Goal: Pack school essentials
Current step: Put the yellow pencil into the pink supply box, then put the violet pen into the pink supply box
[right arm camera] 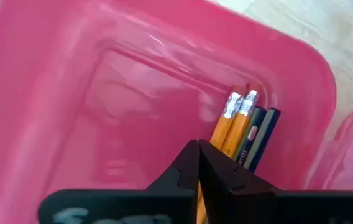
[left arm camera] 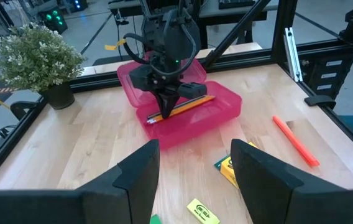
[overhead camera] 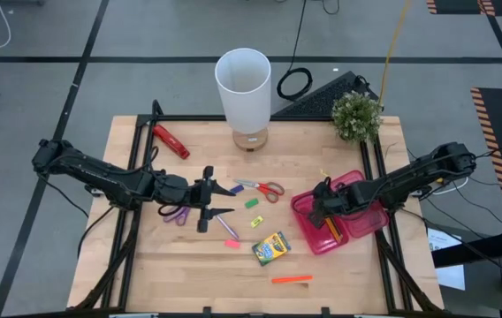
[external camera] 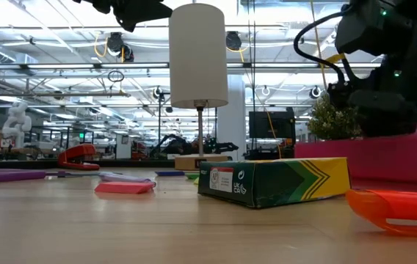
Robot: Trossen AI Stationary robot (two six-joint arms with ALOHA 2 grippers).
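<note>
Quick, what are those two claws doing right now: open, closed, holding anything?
Left gripper: open, empty, above the table.
Right gripper: shut, in the pink case by the pencils; whether it grips them cannot be told.

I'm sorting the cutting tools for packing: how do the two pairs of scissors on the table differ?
The red-handled scissors lie in the open, right of the left gripper; the purple-handled scissors sit partly under the left arm. The red pair's blades show plainly; the purple pair's are hidden from above. Both lie flat on the table, unpacked.
</note>
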